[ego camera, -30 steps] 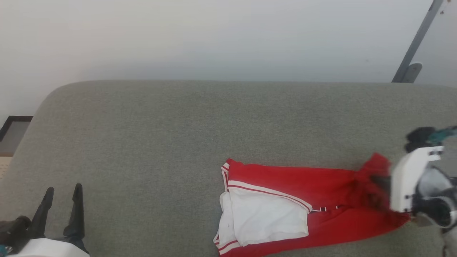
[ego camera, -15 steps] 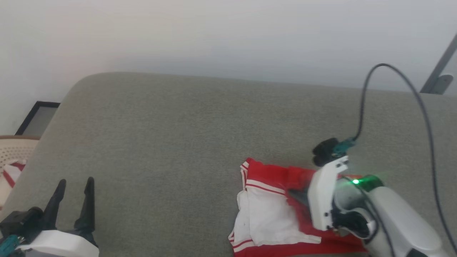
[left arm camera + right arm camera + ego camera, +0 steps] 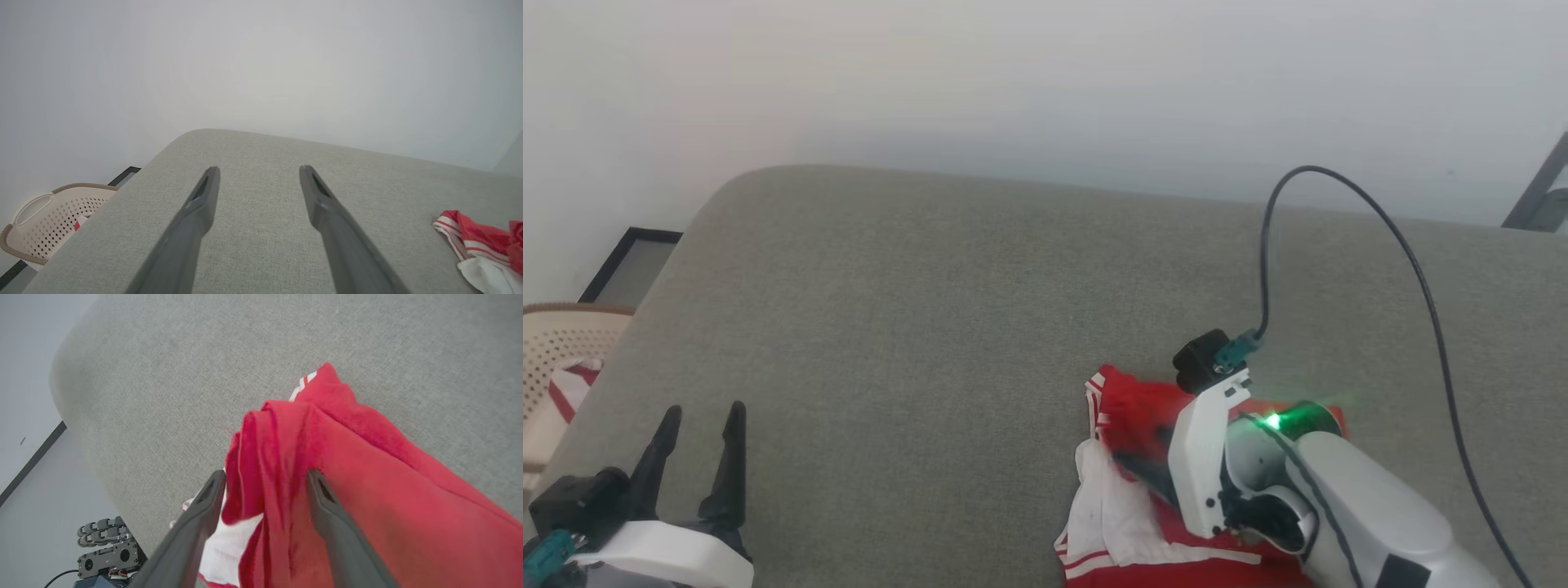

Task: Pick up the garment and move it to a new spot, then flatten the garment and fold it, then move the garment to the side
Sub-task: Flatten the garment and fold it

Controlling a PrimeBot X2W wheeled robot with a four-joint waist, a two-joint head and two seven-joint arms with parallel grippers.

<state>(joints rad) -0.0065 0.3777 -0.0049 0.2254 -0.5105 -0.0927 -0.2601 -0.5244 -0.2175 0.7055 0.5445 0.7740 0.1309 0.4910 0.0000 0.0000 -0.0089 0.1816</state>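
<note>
The right gripper (image 3: 265,477) is now standing wide apart, a red fold loose between its fingers. The garment (image 3: 1135,408), stretched long before, is lying doubled at the lower right on the grey cushion (image 3: 931,327). The left gripper (image 3: 704,407) is staying wide at the lower left.

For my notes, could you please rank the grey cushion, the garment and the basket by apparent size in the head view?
1. grey cushion.
2. garment, partly hidden.
3. basket, cut off by the edge.
</note>
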